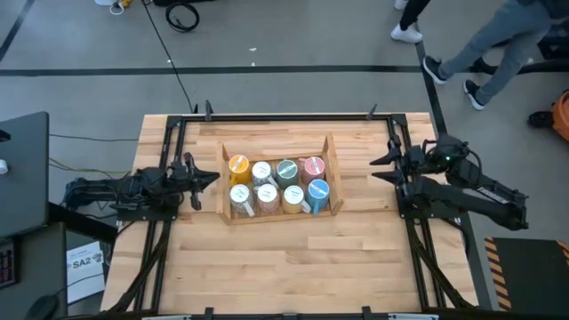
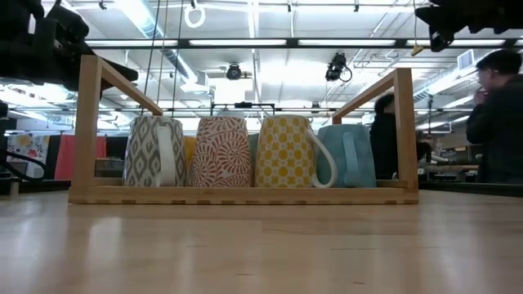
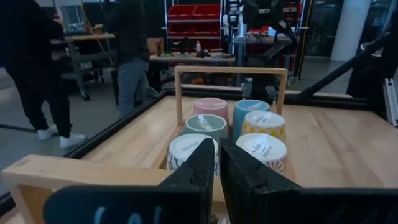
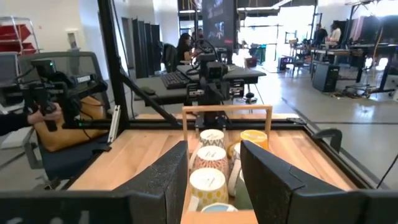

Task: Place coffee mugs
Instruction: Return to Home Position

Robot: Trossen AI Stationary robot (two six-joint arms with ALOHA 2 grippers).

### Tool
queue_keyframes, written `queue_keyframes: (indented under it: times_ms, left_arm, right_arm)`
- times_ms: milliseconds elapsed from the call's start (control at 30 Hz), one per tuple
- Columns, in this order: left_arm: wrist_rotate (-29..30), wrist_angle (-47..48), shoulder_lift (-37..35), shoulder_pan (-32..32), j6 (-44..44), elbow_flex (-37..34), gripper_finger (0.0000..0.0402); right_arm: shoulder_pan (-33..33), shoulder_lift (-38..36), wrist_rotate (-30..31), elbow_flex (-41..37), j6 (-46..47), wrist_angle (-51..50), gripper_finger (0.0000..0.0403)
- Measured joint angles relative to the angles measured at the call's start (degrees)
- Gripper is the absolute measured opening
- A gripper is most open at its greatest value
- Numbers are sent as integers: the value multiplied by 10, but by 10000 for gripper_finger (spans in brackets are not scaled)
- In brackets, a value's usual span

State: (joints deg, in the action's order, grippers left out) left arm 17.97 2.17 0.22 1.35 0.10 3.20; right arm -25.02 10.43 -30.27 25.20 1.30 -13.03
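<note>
Now, left gripper sits by left edge of table: fingers almost touching, nothing held. Eight coffee mugs sit in wooden shelf at table's middle, nearer back edge, two rows of four. Right gripper by right edge: fingers partly apart, nothing held. We think placing is done and arms are going home. Next we tuck arms away, no bumping shelf.

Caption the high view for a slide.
Eight mugs fill the wooden shelf; left claw and right claw flank it, clear.
</note>
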Motion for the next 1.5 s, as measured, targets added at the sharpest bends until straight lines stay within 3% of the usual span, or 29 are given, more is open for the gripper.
queue_keyframes:
  times_ms: [300, 567, 767, 1133, 1500]
  left_arm:
    - [2, 2, 0, -13, -9, 0, 29]
    - [3, -3, 0, -23, -10, 0, 29]
    - [4, -3, 0, -26, -17, 0, 29]
    - [5, 0, 0, -26, -24, 0, 29]
    - [30, 27, 1, -26, -24, 3, 29]
  right_arm:
    - [0, -104, 7, -80, 33, 22, 153]
    - [0, -98, 31, -173, 54, 141, 153]
    - [0, -98, 83, -247, 66, 248, 153]
    - [0, -97, 172, -248, 46, 182, 153]
    - [0, -72, 184, -248, 68, 160, 153]
